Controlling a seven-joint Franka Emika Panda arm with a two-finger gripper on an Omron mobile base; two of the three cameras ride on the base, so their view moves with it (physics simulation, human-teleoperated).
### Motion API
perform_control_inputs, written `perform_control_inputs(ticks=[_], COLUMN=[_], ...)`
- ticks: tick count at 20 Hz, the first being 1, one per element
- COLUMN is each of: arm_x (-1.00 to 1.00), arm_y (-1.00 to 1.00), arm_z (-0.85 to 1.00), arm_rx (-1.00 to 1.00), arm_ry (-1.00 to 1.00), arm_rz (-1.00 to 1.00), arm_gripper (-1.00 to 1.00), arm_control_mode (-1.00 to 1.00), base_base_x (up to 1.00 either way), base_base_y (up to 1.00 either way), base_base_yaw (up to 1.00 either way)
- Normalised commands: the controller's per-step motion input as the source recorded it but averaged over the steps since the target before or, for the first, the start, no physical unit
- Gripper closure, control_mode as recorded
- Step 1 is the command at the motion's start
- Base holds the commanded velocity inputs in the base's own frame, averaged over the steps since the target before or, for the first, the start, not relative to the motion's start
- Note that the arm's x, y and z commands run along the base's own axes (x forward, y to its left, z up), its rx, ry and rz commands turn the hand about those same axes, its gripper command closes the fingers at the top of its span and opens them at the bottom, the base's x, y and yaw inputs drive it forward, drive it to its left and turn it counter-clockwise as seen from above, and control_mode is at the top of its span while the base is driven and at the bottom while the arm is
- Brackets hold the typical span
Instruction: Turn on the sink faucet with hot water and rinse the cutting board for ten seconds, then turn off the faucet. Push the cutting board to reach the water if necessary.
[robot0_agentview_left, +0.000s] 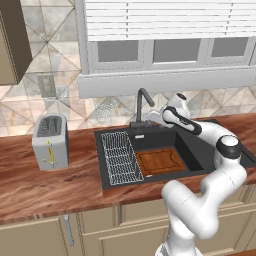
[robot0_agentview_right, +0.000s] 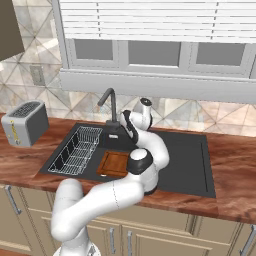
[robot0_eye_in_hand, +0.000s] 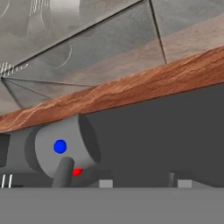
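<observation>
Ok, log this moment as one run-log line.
arm: gripper at tall dark grey metal sink faucet base | water: none visible | reddish-brown wooden cutting board: flat in black sink

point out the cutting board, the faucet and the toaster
cutting board (robot0_agentview_left: 161, 161), left base view, middle of its top face
faucet (robot0_agentview_left: 139, 107), left base view, upright stem
toaster (robot0_agentview_left: 50, 141), left base view, front side

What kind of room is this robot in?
It looks like a kitchen. A big matte black sink sits in a reddish-brown wooden counter, with a tall dark grey metal faucet behind it. A silver toaster stands on the counter, and a reddish-brown wooden cutting board lies in the sink.
</observation>
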Motion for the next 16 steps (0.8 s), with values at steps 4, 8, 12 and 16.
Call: perform_control_inputs(ticks=[4,8,12,16], arm_x=[-0.2,-0.17,-0.16,-0.15], arm_y=[0.75,0.69,0.65,0.51], arm_z=[-0.25,-0.16,-0.12,-0.02], arm_rx=[0.0,0.0,0.0,0.0], arm_ry=[0.0,0.0,0.0,0.0], arm_rz=[0.0,0.0,0.0,0.0], arm_gripper=[-1.0,-1.0,-1.0,-1.0], arm_control_mode=[-1.0,-1.0,-1.0,-1.0], base_base_x=[0.0,0.0,0.0,0.0], base_base_y=[0.0,0.0,0.0,0.0], base_base_yaw=[0.0,0.0,0.0,0.0])
